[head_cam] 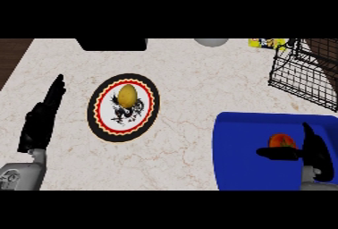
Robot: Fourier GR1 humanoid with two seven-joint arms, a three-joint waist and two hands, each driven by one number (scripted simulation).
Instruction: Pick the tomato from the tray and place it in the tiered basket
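**Right hand at the tomato on the blue tray**

Nearest to me I count two hands, one at each lower corner of the head view. My right hand (315, 150) sits over the blue tray (241, 152), its fingers pointing up the view and its thumb stretched out to the left. The thumb tip lies just below the one tomato (280, 140), touching or almost touching it; I cannot tell which. The fingers stand just to the right of the fruit, so the hand is spread wide with the tomato in the gap, not closed round it. The tomato rests on the tray, toward its right side.

My left hand (41, 120) rests open at the left edge, fingers straight and pointing up the view, holding nothing and well apart from everything else.

Further out, in the middle of the marbled counter (185, 85), lies one round plate (123, 108) with a black rim, a red scalloped ring and a rooster picture. On it sits one yellowish potato (127, 94).

At the far right stands one black wire tiered basket (305, 76), close to the tray. Along the far edge I see one dark object (112, 44), one pale grey rounded thing (211, 42) and one yellow packet (267, 43), all cut off by the view.
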